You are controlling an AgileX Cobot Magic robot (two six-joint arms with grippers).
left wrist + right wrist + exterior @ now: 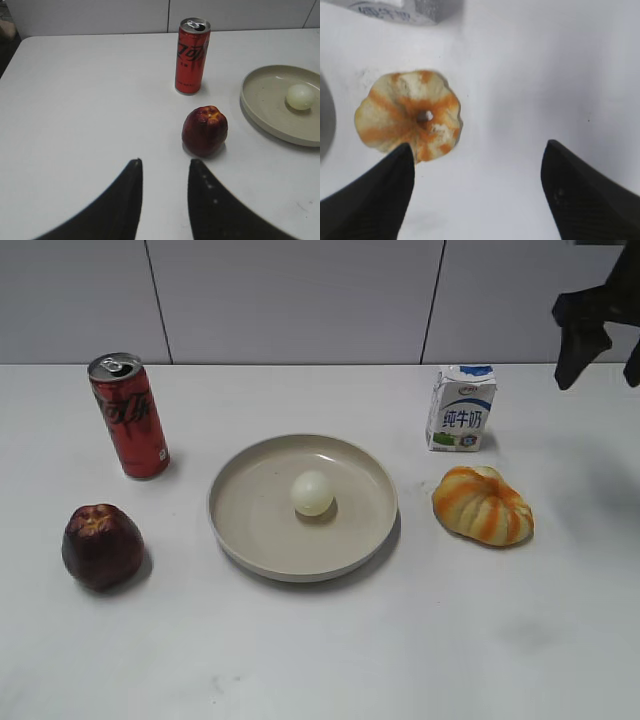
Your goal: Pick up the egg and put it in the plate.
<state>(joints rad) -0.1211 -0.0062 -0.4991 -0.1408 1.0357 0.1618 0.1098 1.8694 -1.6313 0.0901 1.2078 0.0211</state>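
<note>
The pale cream egg lies in the middle of the round beige plate at the table's centre. Both also show at the right of the left wrist view, the egg lying in the plate. My right gripper hangs high at the upper right of the exterior view, open and empty; in the right wrist view its jaws are wide apart above bare table. My left gripper is open and empty over the table, short of the apple; it is out of the exterior view.
A red cola can stands at the back left, a dark red apple in front of it. A milk carton stands at the back right. An orange-and-white striped bread roll lies right of the plate, below my right gripper.
</note>
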